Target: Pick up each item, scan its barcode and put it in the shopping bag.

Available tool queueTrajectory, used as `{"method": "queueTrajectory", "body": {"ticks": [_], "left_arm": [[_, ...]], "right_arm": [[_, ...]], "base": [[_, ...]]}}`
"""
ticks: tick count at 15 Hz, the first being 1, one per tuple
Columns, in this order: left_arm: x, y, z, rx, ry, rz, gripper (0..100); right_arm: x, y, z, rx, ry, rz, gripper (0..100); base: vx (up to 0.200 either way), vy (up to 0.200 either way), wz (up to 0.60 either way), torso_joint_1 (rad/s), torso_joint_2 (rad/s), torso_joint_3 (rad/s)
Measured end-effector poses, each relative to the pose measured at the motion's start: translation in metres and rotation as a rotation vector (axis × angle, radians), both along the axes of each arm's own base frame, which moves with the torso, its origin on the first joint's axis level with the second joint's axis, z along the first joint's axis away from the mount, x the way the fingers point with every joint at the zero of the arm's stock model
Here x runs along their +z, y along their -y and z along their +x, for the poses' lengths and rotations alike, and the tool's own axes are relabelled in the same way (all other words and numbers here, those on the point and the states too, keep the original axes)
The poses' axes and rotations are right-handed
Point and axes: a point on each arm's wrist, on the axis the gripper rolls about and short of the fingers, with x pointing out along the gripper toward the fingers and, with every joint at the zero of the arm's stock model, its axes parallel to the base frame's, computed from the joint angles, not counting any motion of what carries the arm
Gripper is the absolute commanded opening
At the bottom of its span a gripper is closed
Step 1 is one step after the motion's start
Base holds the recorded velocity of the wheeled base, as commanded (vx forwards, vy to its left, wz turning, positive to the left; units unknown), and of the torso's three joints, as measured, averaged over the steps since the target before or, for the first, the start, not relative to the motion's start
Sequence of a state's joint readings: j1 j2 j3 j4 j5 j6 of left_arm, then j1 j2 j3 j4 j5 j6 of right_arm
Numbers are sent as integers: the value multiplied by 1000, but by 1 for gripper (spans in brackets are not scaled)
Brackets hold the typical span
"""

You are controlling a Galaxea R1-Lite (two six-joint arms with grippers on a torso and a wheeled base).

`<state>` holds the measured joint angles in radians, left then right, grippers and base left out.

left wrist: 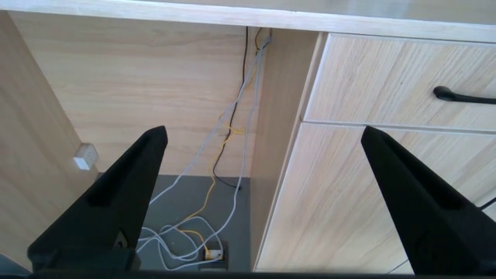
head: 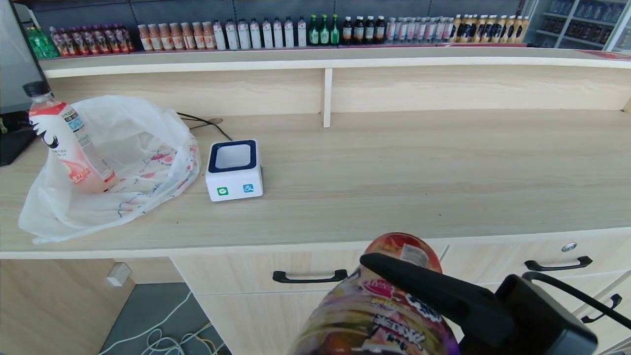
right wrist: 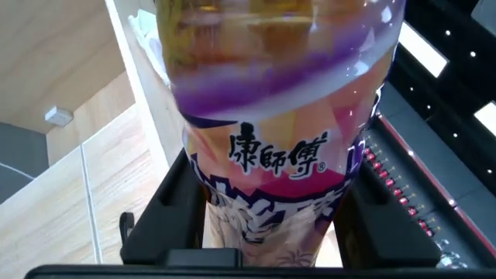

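Right claw [right wrist: 271, 209] around slanted bottle [head: 374, 310]

I see a light wood-grain counter [head: 394, 172] with a raised ledge along the back. On its left part lies a crumpled white shopping bag [head: 143, 148], mouth open. Just beside it sits a white barcode scanner [head: 233, 169] with a navy-rimmed top. A black cable [head: 207, 122] runs behind the scanner toward the bag. A black device [head: 12, 138] sits at the far left edge.
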<state>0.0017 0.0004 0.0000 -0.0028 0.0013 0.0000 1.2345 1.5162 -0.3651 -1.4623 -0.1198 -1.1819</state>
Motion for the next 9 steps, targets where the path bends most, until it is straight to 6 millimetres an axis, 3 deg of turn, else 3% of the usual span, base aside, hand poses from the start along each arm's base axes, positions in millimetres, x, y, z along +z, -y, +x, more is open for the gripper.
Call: {"method": "queueTrajectory", "body": {"ticks": [9], "left_arm": [[0, 0, 0, 0, 0, 0, 100]], "right_arm": [[8, -9, 2, 94, 264, -122, 0]], "base": [[0, 0, 0, 0, 0, 0]]}}
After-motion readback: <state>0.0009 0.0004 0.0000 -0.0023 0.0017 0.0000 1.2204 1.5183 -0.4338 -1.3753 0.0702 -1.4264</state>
